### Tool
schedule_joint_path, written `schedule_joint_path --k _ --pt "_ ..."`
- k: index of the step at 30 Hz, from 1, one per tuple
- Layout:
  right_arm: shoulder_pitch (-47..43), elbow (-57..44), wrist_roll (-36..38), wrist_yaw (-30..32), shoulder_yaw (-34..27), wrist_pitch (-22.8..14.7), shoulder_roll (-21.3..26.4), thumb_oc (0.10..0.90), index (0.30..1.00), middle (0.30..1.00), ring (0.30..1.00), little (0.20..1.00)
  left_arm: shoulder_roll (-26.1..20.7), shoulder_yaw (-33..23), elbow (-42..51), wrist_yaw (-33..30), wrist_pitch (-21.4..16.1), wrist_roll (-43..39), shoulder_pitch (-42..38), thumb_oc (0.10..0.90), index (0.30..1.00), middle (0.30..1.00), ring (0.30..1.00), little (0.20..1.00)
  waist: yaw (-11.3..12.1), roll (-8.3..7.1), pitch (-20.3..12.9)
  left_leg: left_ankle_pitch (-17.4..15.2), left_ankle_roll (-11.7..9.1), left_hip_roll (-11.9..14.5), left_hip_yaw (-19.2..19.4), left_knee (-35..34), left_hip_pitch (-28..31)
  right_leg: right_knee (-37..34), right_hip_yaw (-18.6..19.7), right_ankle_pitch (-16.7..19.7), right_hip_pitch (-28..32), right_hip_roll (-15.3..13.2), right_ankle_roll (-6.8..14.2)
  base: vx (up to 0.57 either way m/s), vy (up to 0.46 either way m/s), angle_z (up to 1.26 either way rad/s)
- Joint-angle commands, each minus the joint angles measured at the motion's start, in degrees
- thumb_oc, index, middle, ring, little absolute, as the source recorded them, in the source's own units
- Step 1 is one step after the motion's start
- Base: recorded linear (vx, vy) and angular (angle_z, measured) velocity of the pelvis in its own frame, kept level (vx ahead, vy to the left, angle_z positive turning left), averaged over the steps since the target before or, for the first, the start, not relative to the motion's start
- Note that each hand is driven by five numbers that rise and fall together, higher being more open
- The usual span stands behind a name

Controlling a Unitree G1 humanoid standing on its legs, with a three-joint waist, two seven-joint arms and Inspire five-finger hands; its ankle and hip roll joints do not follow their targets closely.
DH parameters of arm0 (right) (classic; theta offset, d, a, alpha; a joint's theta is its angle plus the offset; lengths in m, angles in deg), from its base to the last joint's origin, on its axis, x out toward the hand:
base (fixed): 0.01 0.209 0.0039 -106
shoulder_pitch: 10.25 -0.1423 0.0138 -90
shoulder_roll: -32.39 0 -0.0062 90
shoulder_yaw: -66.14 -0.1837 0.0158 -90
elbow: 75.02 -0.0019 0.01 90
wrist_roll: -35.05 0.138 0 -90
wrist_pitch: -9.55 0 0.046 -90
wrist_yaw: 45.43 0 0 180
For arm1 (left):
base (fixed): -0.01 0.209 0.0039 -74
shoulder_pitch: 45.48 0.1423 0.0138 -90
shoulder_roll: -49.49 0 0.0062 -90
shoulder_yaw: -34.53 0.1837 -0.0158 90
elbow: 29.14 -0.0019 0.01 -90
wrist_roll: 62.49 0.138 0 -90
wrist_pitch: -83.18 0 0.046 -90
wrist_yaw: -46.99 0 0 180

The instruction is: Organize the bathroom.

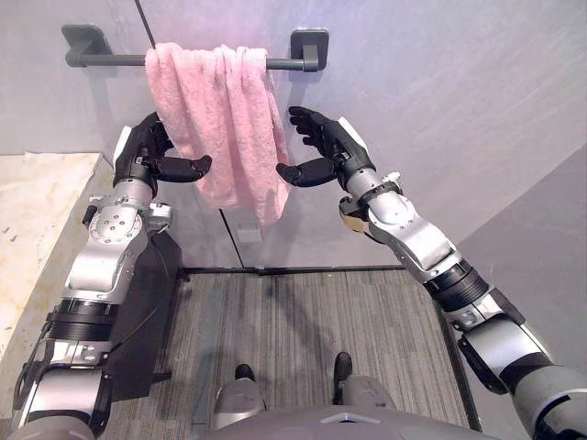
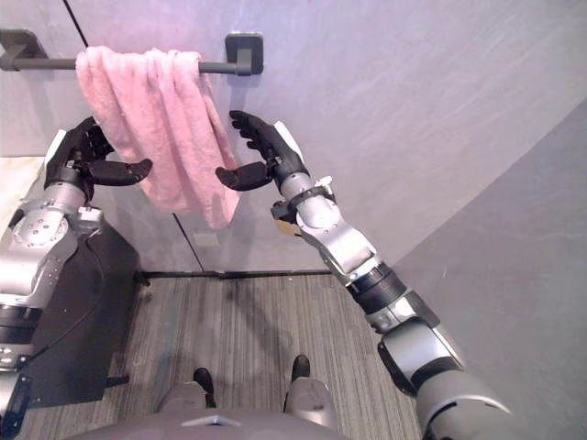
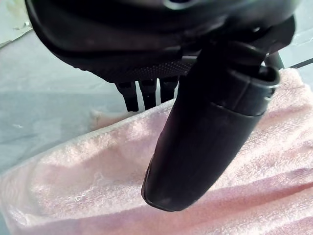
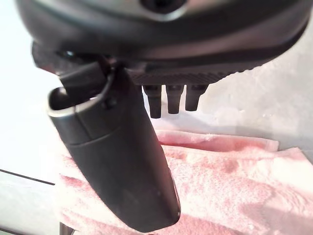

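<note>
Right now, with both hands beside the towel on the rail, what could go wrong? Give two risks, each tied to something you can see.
1. The pink towel hangs bunched and uneven on the rail, one corner lower. A pull by the left hand alone could drag it off.
2. The right hand is open beside the towel's edge, apart from it. If it closes now, it may miss the cloth and leave the towel lopsided.

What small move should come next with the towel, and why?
Probably bring both hands inward to take the towel's side edges. It hangs bunched and uneven over the bar, one corner drooping lower. The left robot hand and right robot hand flank it, open, fingers apart, holding nothing.
</note>
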Motion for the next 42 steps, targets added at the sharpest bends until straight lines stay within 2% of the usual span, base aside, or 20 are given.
schedule_joint_path --k 1,8,15,26,27,28,29,31,42 --pt "-9.85 0.04 0.71 0.83 0.61 -4.2 -2.57 0.8 0.9 0.9 0.9 0.9 -3.55 1.44 4.87 -1.63 -8.66 0.71 -8.06 0.8 0.9 0.9 0.9 0.9 0.86 1.74 -8.0 -4.92 2.17 -0.26 -1.15 -0.79 4.21 1.84 3.45 -5.05 -1.5 -2.74 5.38 0.0 0.0 0.0" --pt "-8.94 0.69 4.49 1.74 0.88 -3.62 -3.64 0.8 0.9 0.9 0.9 0.9 -2.79 0.71 5.44 -1.11 -8.22 -0.15 -7.13 0.8 0.9 0.9 0.9 0.9 1.06 1.69 -8.16 -4.86 2.22 -0.16 -1.23 -0.78 4.17 1.98 3.62 -5.17 -1.48 -2.83 5.4 0.0 0.0 0.0" --pt "-8.66 1.99 5.35 1.39 1.45 -4.34 -5.25 0.8 0.9 0.9 0.9 0.9 -2.35 1.08 6.3 -0.31 -8.5 -2.84 -7.62 0.8 0.9 0.9 0.9 0.9 1.4 1.92 -8.02 -4.7 2.12 -0.07 -1.26 -0.71 4.06 2.1 3.12 -5.12 -1.3 -3.17 5.44 0.0 0.0 0.01" --pt "-9.05 2.56 6.02 3.49 2.26 -4.65 -7.25 0.8 0.9 0.9 0.9 0.9 -1.32 0.97 7.67 -0.24 -6.8 -5.45 -7.04 0.8 0.9 0.9 0.9 0.9 2.07 2.01 -8.0 -4.36 2.03 -0.1 -1.34 -0.85 3.84 1.88 2.22 -4.97 -0.92 -3.68 5.55 0.0 0.001 0.05" --pt "-9.02 2.61 6.42 3.26 2.3 -4.8 -7.5 0.664 0.695 0.695 0.695 0.695 -1.12 0.78 7.93 0.15 -6.44 -5.95 -6.9 0.759 0.839 0.839 0.839 0.839 2.08 1.97 -8.03 -4.36 2.05 -0.12 -1.35 -0.8 3.75 1.85 2.27 -4.9 -0.97 -3.72 5.6 0.0 0.0 0.0" --pt "-9.01 2.63 6.41 3.32 2.3 -4.85 -7.52 0.664 0.695 0.695 0.695 0.695 -1.08 0.74 7.94 0.26 -6.36 -5.93 -6.83 0.645 0.667 0.667 0.667 0.667 2.07 1.97 -8.04 -4.38 2.04 -0.11 -1.34 -0.77 3.74 1.86 2.29 -4.9 -0.97 -3.73 5.6 0.0 0.0 0.0" --pt "-8.93 2.9 6.41 3.28 2.35 -5.2 -7.65 0.4 0.3 0.3 0.3 0.3 -1.19 0.56 8.24 0.44 -5.9 -6.13 -6.67 0.504 0.455 0.455 0.455 0.455 2.11 1.96 -8.1 -4.37 2.07 -0.11 -1.3 -0.8 3.74 1.84 2.28 -4.85 -1.02 -3.77 5.67 0.0 0.0 0.0" --pt "-8.79 2.76 6.98 2.81 2.51 -5.34 -7.8 0.4 0.3 0.3 0.3 0.3 -1.14 0.42 8.43 0.69 -5.43 -6.41 -6.38 0.4 0.3 0.3 0.3 0.3 2.06 1.93 -8.13 -4.41 2.11 -0.09 -1.25 -0.8 3.72 1.85 2.53 -4.82 -1.16 -3.8 5.78 0.0 0.0 0.0" --pt "-7.34 1.19 6.24 2.71 2.68 -6.12 -7.67 0.4 0.3 0.3 0.3 0.3 -0.34 -0.71 9.49 0.98 -5.46 -6.99 -4.36 0.4 0.3 0.3 0.3 0.3 1.83 1.87 -7.52 -4.63 2.29 -0.06 -0.9 -0.12 3.34 1.94 3.61 -4.84 -1.53 -3.49 5.7 0.0 0.0 0.0"
